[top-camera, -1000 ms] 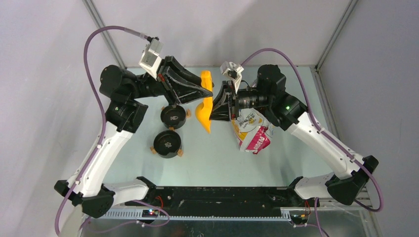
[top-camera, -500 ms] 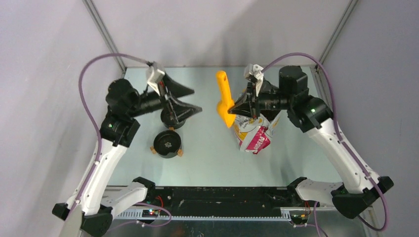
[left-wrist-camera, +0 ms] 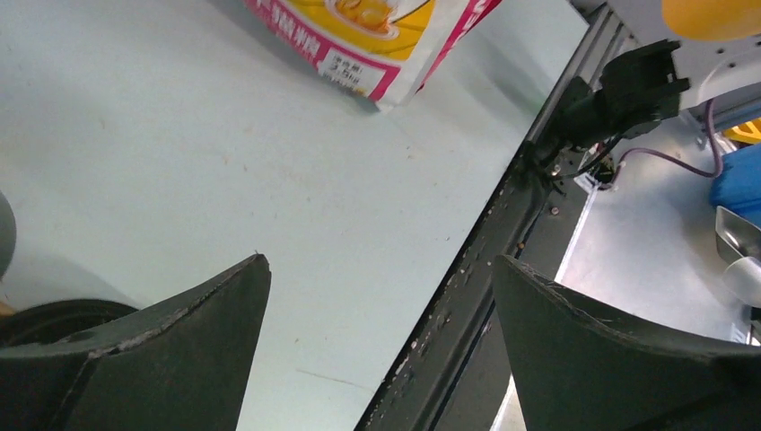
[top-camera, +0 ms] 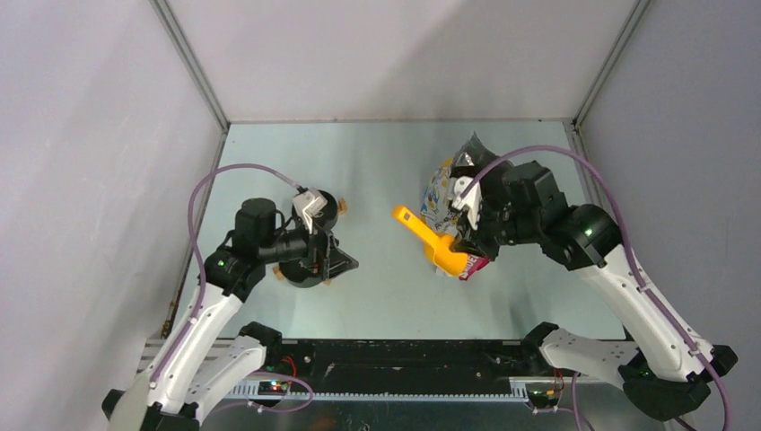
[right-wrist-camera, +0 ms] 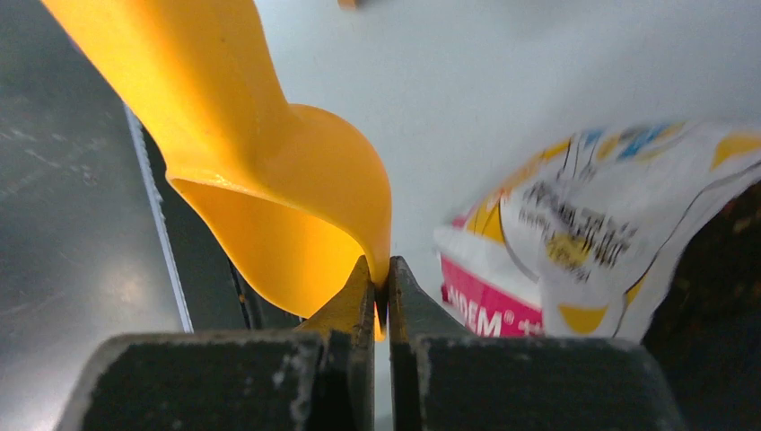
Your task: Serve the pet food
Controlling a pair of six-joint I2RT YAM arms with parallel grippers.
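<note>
Two bowls [top-camera: 325, 205] apparently unfilled; serving barely begun.
Right fingers [right-wrist-camera: 345, 355] pinch the orange scoop [top-camera: 431, 242]; left fingers [left-wrist-camera: 135, 359] gape empty; kibble visible in the bag.

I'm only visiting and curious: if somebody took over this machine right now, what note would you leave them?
Claws: the left claw is open and empty, over the near black bowl. The right claw is shut on the rim of the orange scoop, beside the bag.
The far black bowl stands behind the near one.
Done: scoop in hand.
Pet food shows in the open bag; both bowls are partly hidden.
To do: presumably scoop pet food from the bag and pour it into the bowls.
</note>
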